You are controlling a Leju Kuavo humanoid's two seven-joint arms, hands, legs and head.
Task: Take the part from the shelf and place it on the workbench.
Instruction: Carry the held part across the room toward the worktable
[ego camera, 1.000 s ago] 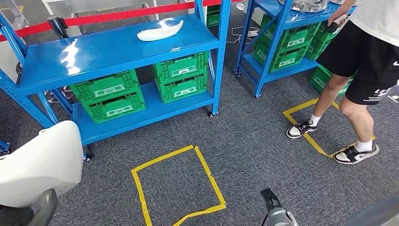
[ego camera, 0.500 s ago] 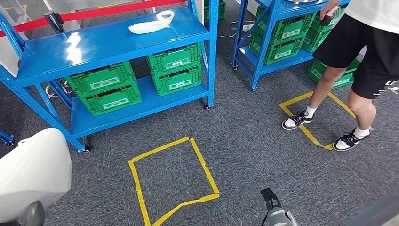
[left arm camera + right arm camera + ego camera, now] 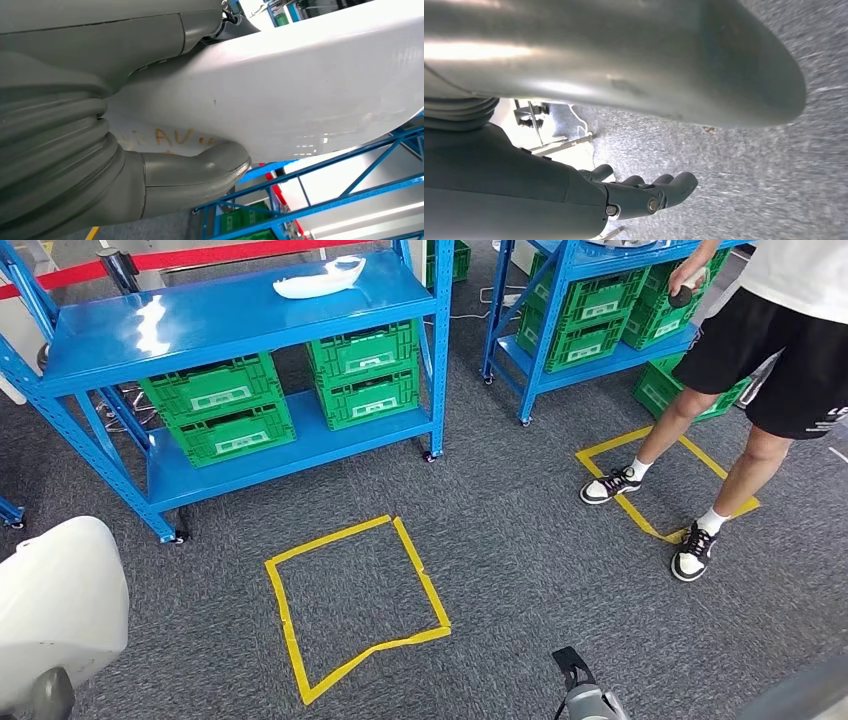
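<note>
A large white moulded part (image 3: 55, 610) fills the lower left of the head view. In the left wrist view my left hand (image 3: 75, 165) grips this white part (image 3: 300, 85), with its grey thumb (image 3: 200, 170) pressed against the shell. A second white part (image 3: 320, 278) lies on the top board of the blue shelf (image 3: 230, 320). My right hand (image 3: 644, 197) hangs over the grey carpet with its dark fingers apart and nothing in it. In the head view my right hand (image 3: 585, 695) pokes in at the bottom edge.
Green crates (image 3: 215, 410) sit on the shelf's lower board. A yellow tape square (image 3: 350, 600) marks the carpet ahead of me. A person (image 3: 770, 350) in black shorts stands at a second blue shelf (image 3: 590, 320) on the right. A red barrier band (image 3: 200, 255) runs behind.
The whole picture has shifted, so the camera has moved. The person has taken a step. The white part in my left hand sits lower in the picture.
</note>
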